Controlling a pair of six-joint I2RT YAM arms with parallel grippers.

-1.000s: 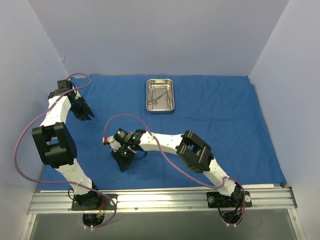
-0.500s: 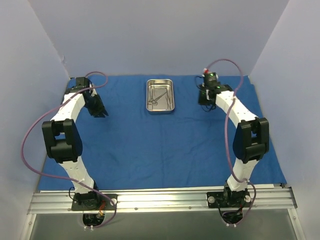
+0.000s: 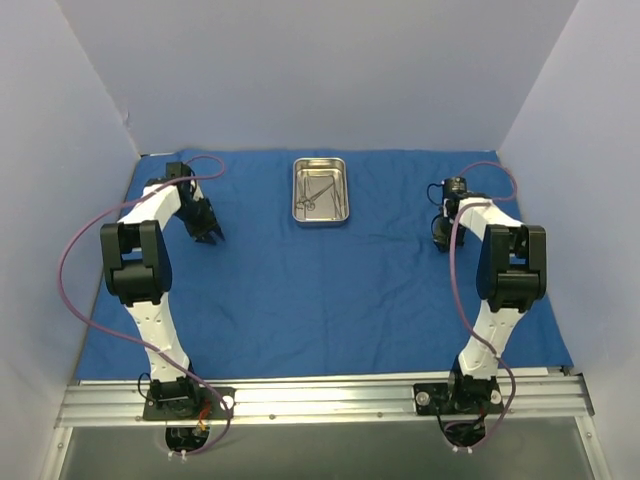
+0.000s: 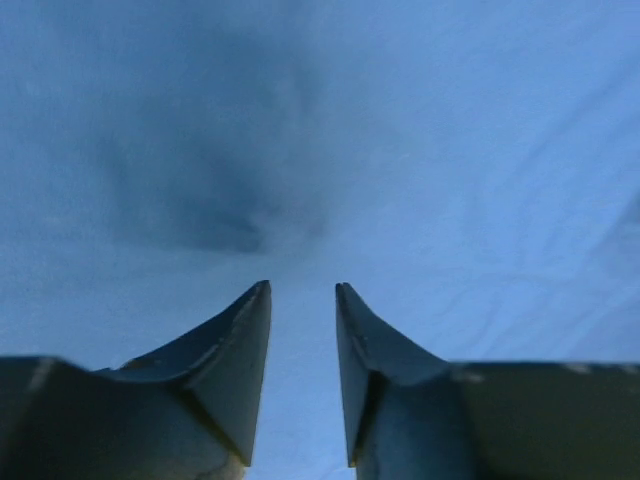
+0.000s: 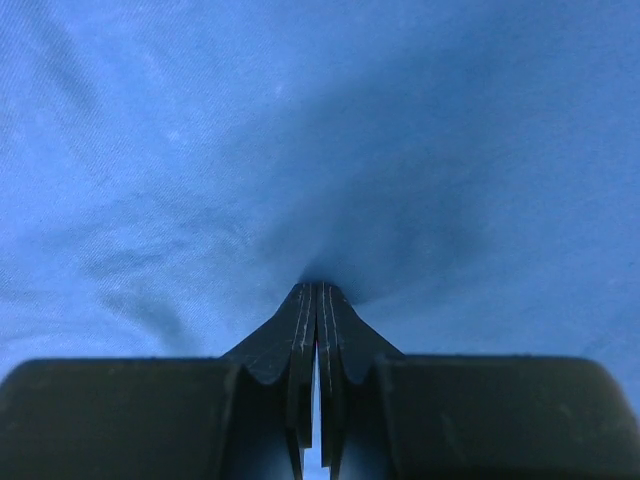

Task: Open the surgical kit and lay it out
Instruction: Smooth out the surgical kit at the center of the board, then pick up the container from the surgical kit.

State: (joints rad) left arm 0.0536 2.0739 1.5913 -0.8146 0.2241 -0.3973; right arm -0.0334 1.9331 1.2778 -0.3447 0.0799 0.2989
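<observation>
Though indistinct overhead, left claw (image 4: pixel 302 286) ajar

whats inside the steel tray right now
Thin silver scissor-handled instruments lie overlapping inside the steel tray, which sits on the blue cloth. They are too small and tangled here to count, and they cover part of the tray floor.
</observation>
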